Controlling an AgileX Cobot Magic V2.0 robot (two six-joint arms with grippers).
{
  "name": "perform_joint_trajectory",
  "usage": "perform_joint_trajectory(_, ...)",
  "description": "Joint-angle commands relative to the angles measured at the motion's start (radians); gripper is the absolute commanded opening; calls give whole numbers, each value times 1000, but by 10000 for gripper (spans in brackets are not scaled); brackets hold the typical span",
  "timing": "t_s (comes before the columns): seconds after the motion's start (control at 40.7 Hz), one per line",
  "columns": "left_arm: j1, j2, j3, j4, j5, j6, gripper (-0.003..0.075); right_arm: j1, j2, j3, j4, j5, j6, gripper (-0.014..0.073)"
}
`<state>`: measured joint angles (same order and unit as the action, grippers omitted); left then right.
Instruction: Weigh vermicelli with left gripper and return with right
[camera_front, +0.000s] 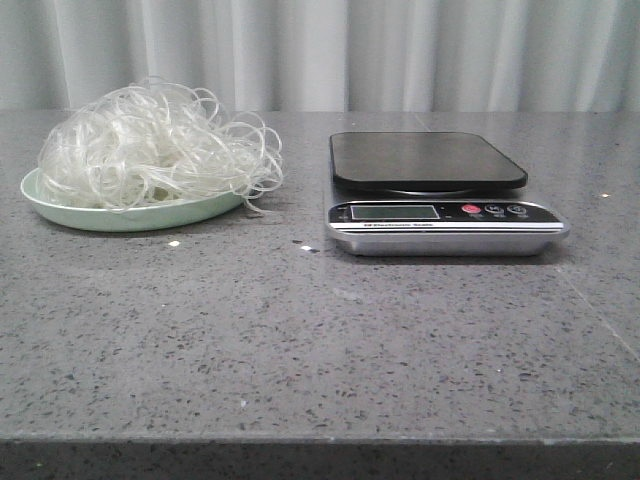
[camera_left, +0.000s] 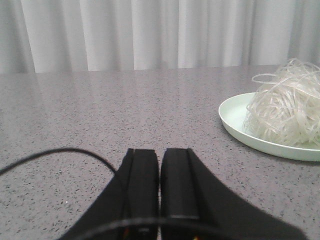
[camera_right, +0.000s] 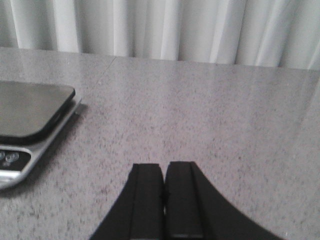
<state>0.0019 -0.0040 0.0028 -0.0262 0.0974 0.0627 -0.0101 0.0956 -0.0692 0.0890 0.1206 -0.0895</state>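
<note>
The vermicelli (camera_front: 150, 145), a fluffy tangle of whitish translucent strands, lies heaped on a pale green plate (camera_front: 125, 216) at the table's left. The left wrist view shows the same vermicelli (camera_left: 287, 105) on its plate (camera_left: 235, 120). A kitchen scale (camera_front: 440, 215) with a black weighing top (camera_front: 425, 160) stands to the right of the plate, nothing on it. My left gripper (camera_left: 160, 152) is shut and empty, low over the bare table, apart from the plate. My right gripper (camera_right: 164, 167) is also shut and empty, beside the scale (camera_right: 30, 120). Neither gripper shows in the front view.
A grey speckled stone table (camera_front: 320, 330) carries everything, its front edge near the bottom of the front view. White curtains (camera_front: 320, 50) hang behind the table. A thin black cable (camera_left: 50, 152) curves beside the left gripper's fingers.
</note>
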Motion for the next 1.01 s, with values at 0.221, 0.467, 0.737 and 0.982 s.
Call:
perform_joint_trajectory(0.221,-3,-19,7,-1,-72,-12,137,-15,-122,89,-25,-97,34,151)
perform_joint_trajectory(0.467,-3,-19,7,-1,-72,-12,137,-16,-122,89,-89,-102,165,151)
perform_joint_trajectory(0.737,-3,-19,7,-1,-72,-12,137,-16,-122,89,-89,-101,165,151)
perform_joint_trajectory(0.982,-3,-19,7,-1,-72,-12,137,-16,-122,89,-89,-101,165,151)
